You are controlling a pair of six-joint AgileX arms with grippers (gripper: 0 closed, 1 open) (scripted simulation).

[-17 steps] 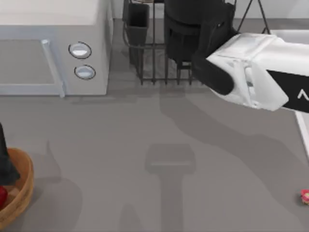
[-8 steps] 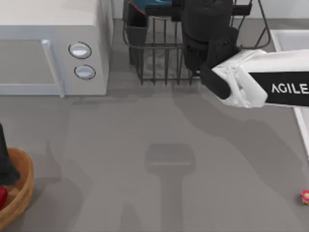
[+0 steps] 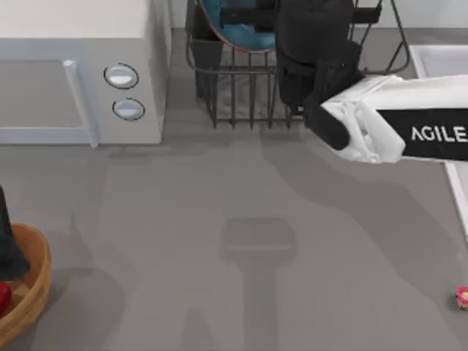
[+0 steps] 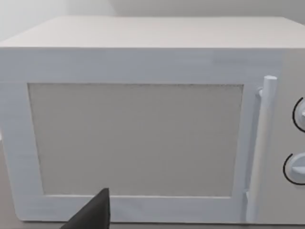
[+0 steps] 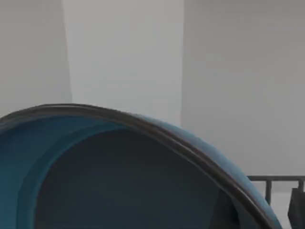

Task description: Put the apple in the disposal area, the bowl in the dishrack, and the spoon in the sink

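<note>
Top view has the right arm reaching in from the right side, with its dark wrist parked over the dishrack (image 3: 241, 95) at the far edge of the worktop (image 3: 219, 190). The right hand itself is hidden under that wrist, so I can't tell if it's open or closed. The bowl (image 3: 238, 25) is tilted up inside the rack, teal with the thin reddish-brown rim, just left of the wrist and right beside the dark utensil cup (image 3: 207, 33) at the rack's left corner. Right wrist view has the bowl (image 5: 119, 167) very close up, rim arching across, with a bit of rack bar off to the side.

The white microwave (image 3: 80, 73) sits at the far left, two round knobs on its front at the end next to the rack. Left wrist view looks straight at the microwave door (image 4: 136, 138) and its handle.

At the near left edge is the disposal area (image 3: 29, 292), the tan wooden basket, with the apple (image 3: 4, 296) sitting inside and the left arm's dark shape above it. Can't tell the left hand's state either.

The spoon (image 3: 462, 296) is on the worktop at the near right edge. A corner of the sink (image 3: 439, 58) pokes out at the far right, well apart from the spoon.
</note>
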